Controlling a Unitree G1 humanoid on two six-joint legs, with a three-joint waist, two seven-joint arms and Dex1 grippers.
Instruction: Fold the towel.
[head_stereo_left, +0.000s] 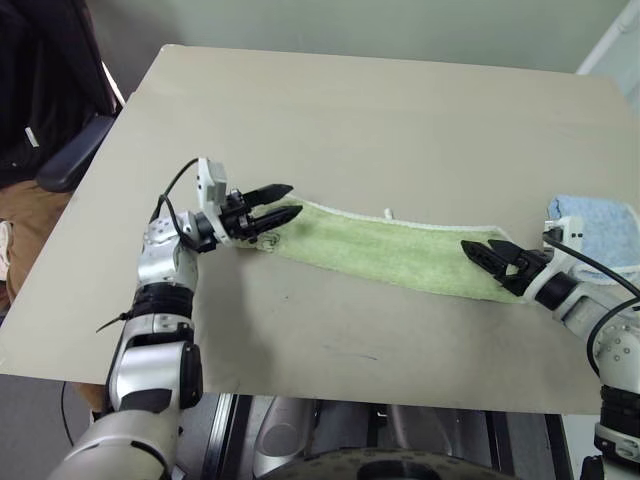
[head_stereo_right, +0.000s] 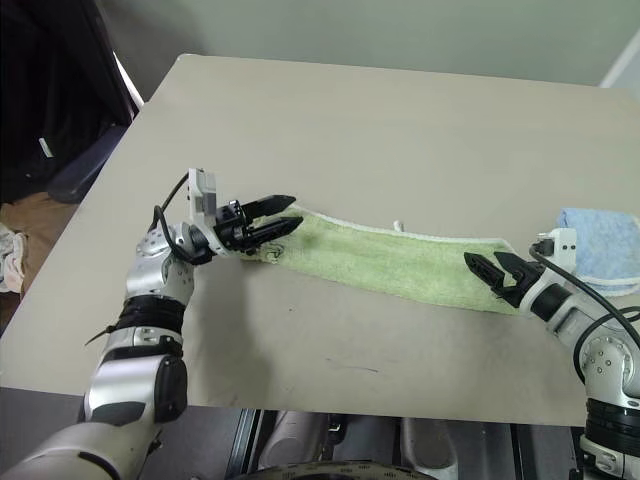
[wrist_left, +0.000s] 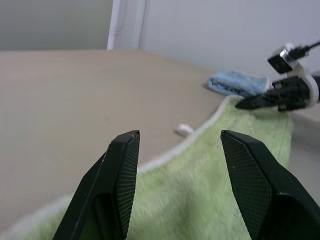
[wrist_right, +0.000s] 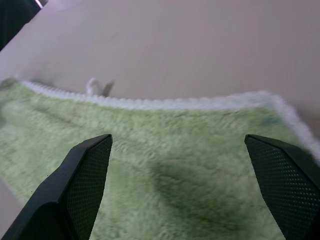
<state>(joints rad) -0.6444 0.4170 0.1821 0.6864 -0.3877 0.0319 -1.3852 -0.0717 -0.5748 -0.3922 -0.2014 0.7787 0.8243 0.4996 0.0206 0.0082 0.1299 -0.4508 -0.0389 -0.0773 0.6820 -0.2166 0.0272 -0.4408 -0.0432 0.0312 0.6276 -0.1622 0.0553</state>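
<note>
The light green towel (head_stereo_left: 390, 250) lies flat on the table as a long narrow strip running left to right, its white-stitched edge on the far side and a small white loop (head_stereo_left: 388, 213) sticking out from that edge. My left gripper (head_stereo_left: 292, 200) hovers at the towel's left end, pointing right along it, fingers open and holding nothing. In the left wrist view the towel (wrist_left: 200, 200) spreads below the left gripper (wrist_left: 180, 135). My right gripper (head_stereo_left: 478, 246) is over the towel's right end, pointing left, open wide; the right wrist view shows towel (wrist_right: 165, 130) under its fingers.
A smaller light blue towel (head_stereo_left: 600, 225) lies bunched at the table's right edge, just behind my right wrist. The tan table (head_stereo_left: 350, 110) stretches bare beyond the green strip. A dark chair (head_stereo_left: 70, 150) stands off the table's left side.
</note>
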